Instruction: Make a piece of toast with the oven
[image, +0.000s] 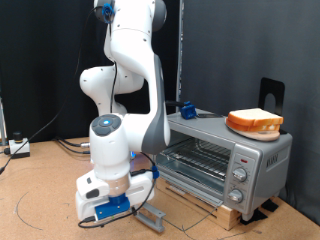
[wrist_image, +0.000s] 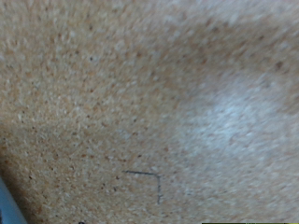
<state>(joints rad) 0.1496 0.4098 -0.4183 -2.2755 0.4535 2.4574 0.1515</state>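
Note:
The silver toaster oven (image: 225, 160) stands at the exterior view's right, with round knobs (image: 240, 172) on its side panel. Its glass door hangs open and the wire rack (image: 195, 155) shows inside. The gripper (image: 110, 208) is low over the brown table (image: 50, 200), to the left of the oven and in front of the robot's base. Its fingers are hidden under the white hand. The wrist view shows only blurred cork-like table surface (wrist_image: 140, 103), with nothing between the fingers. The thin flat piece of toast is not in view.
A thicker bread slice on a pale pink dish (image: 255, 122) sits on top of the oven. A small grey object (image: 152, 217) lies on the table beside the hand. The oven rests on a wooden board (image: 232, 213). Cables (image: 70, 145) lie behind the arm.

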